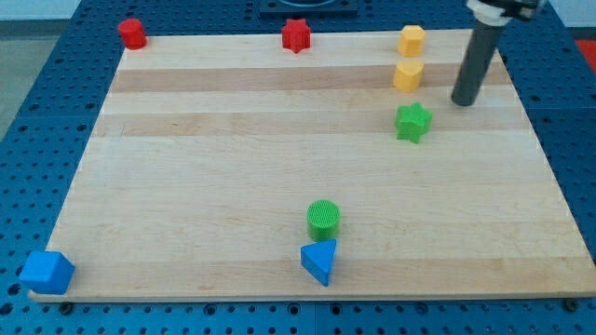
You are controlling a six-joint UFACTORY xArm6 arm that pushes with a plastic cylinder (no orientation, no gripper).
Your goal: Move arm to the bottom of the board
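My tip (464, 101) is the lower end of a dark rod near the board's top right. It stands just right of the lower yellow block (408, 76) and up-right of the green star block (413, 122), touching neither. A second yellow block (412, 40) sits above, at the top edge. The wooden board (233, 186) fills most of the view.
A red cylinder (132, 33) sits at the top left corner and a red star block (296, 35) at the top middle. A green cylinder (323, 219) and a blue triangle block (319, 261) stand near the bottom middle. A blue block (47, 271) sits at the bottom left corner.
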